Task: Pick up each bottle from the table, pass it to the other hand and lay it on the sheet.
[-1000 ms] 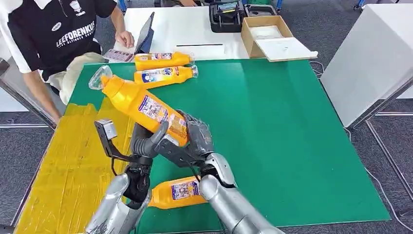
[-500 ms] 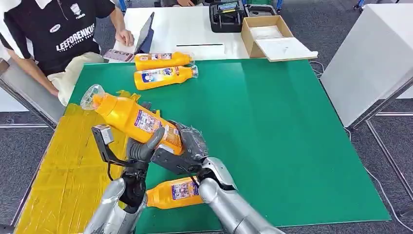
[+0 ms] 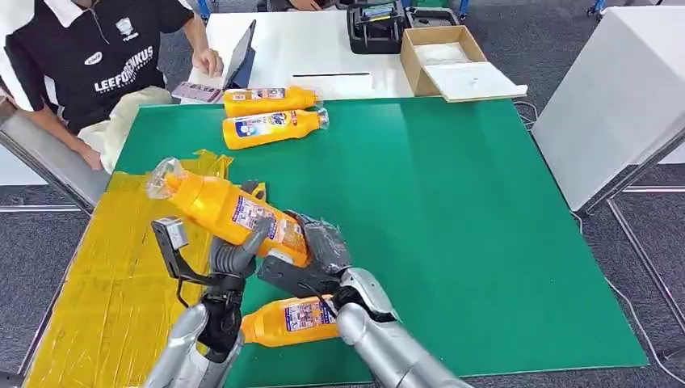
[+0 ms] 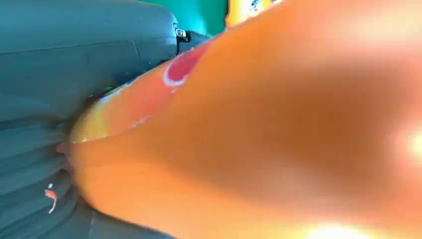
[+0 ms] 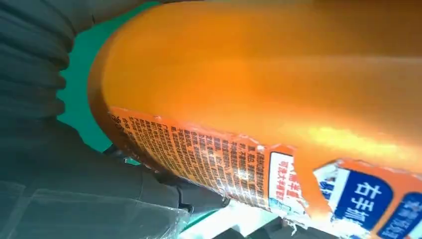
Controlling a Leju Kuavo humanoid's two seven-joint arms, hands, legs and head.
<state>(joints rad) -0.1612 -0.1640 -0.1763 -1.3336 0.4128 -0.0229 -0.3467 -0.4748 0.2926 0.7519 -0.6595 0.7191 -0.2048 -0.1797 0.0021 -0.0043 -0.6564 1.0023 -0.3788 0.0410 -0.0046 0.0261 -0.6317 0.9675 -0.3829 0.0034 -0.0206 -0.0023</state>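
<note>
Both hands on the same orange plastic bottle with a clear cap and printed label (image 3: 230, 212). It's held in the air, tilted, cap end up and pointing toward the yellow crinkled sheet (image 3: 113, 267) on the robot's left, base end low toward the robot's middle. Bottle body sits over the edge where the yellow sheet meets the green table mat (image 3: 452, 210).

Left hand (image 3: 234, 255): grey thumb and fingers curled up around the bottle from underneath, near mid-body. Left wrist view is blurred orange at close range, bottle (image 4: 278, 129) pressed right against the hand cover.

Right hand (image 3: 311, 255): wrapped on the base end of the bottle, fingers closed against it. Right wrist view shows the bottle's label (image 5: 239, 164) hard up against the hand.

Which hand carries the load, can't tell.

Other orange bottles of the same kind: one lying on the green mat near the robot (image 3: 287, 319), partly behind the right forearm; two lying side by side at the far edge of the mat (image 3: 271, 101) (image 3: 275, 127).

A person in a black and white shirt (image 3: 89, 56) sits at the far left corner. Open cardboard box (image 3: 440, 61) on the white table beyond the mat.
</note>
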